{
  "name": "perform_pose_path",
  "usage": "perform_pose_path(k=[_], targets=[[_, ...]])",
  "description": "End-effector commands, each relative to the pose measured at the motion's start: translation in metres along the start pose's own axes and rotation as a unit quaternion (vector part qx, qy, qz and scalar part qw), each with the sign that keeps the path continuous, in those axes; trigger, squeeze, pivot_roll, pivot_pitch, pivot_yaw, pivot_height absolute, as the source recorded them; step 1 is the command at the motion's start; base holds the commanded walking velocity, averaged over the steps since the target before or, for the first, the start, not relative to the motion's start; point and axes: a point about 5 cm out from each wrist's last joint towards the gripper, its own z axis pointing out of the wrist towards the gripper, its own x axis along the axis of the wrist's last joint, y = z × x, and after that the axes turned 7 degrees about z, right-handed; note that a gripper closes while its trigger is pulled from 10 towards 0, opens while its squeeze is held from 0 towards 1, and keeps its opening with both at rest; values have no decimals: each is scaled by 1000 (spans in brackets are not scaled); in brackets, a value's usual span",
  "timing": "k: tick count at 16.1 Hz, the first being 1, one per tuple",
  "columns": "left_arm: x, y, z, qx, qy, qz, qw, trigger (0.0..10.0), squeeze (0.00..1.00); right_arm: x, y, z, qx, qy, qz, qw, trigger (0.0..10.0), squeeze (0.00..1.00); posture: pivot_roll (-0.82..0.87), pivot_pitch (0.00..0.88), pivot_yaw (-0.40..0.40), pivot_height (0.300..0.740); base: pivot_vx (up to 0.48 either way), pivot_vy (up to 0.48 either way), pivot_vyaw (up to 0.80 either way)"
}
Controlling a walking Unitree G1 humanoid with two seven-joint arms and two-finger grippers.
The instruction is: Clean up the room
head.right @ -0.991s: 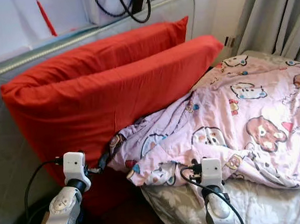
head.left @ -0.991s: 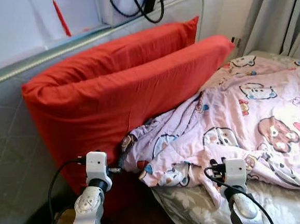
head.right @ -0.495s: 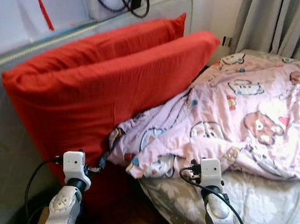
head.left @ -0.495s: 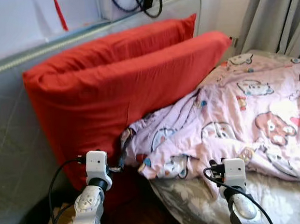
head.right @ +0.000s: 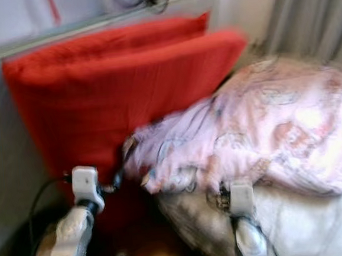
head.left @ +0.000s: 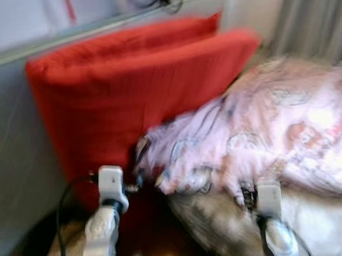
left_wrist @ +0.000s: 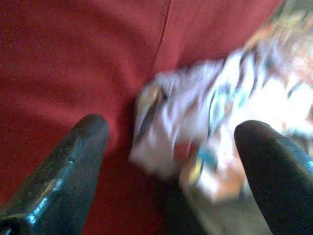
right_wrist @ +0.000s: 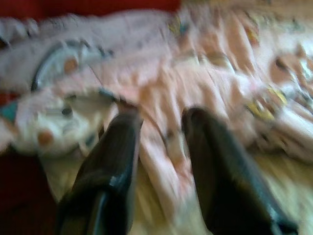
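Left gripper (left_wrist: pixel 171 147) wide open at quilt (head.left: pixel 278 131) corner by pillow (head.left: pixel 133 95); right gripper (right_wrist: pixel 161 132) parted, empty. Grab edge, not pillow.

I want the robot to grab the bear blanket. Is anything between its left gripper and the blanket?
Nothing visible blocks it. The left gripper is open and aimed at the pink cartoon blanket, whose corner lies beside the red pillow.
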Motion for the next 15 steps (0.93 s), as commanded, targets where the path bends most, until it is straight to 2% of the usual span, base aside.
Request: perform_pose_path(k=[1, 7, 9, 11, 15], targets=[[-2, -1, 0, -1, -9, -4, 1000, 10000, 0, -7, -2, -3, 2, -14, 4, 1000, 10000, 0, 34, 3, -2, 652, 0, 0, 0], [-3, -3, -1, 2, -13, -5, 1000, 10000, 0, -10, -4, -2, 7, -28, 4, 1000, 10000, 0, 36, 0, -4, 652, 0, 0, 0], [-3, -3, -1, 4, -15, -4, 1000, 10000, 0, -15, -4, -3, 7, -49, 4, 999, 10000, 0, 36, 0, -2, 643, 0, 0, 0], [-3, -4, 0, 0, -18, -2, 1000, 10000, 0, -12, -4, -4, 9, -32, 15, 999, 10000, 0, 34, 0, -1, 629, 0, 0, 0], [-2, -5, 0, 0, -15, -3, 1000, 10000, 0, -13, -6, -3, 7, -37, 12, 999, 10000, 0, 38, 1, 2, 629, 0, 0, 0]])
